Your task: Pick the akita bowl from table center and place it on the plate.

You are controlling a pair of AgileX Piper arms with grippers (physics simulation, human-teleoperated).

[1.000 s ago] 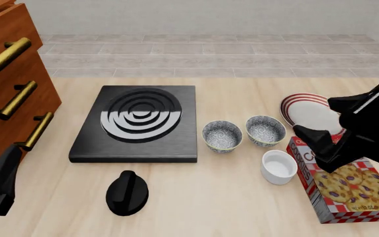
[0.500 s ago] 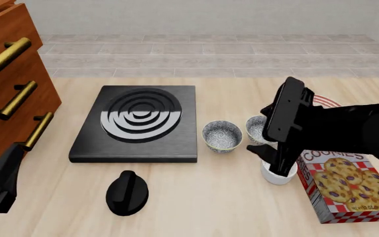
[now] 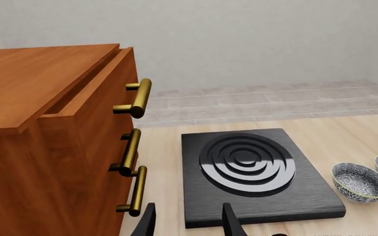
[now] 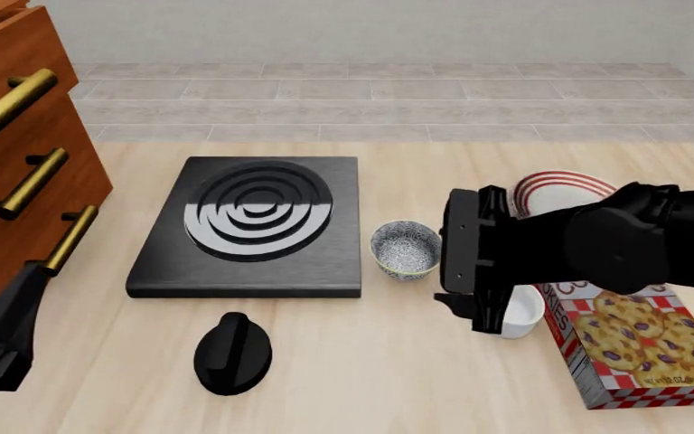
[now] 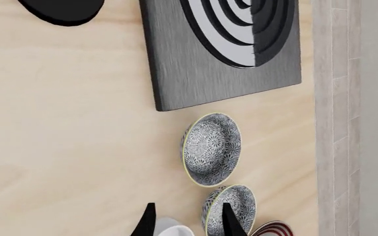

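The akita bowl (image 4: 407, 249) sits upright at table centre, just right of the stove; it also shows as the bowl (image 5: 210, 150) and the bowl (image 3: 360, 183). A near-identical bowl (image 5: 232, 209) beside it is hidden by my right arm in the front view. The red-ringed plate (image 4: 558, 192) lies behind and to the right, partly covered by that arm. My right gripper (image 4: 454, 271) hovers open just right of the akita bowl, holding nothing. My left gripper (image 3: 187, 223) is open and empty at the near left, far from the bowls.
A black stove plate (image 4: 257, 226) lies left of the bowls, with a black knob-shaped object (image 4: 232, 353) in front of it. A small white bowl (image 4: 522, 312) and a cookie box (image 4: 636, 344) sit under my right arm. A wooden drawer cabinet (image 4: 10, 154) stands at the left.
My right arm has swung left from over the plate and cookie box and come lower, now covering the second patterned bowl. The left arm has barely moved.
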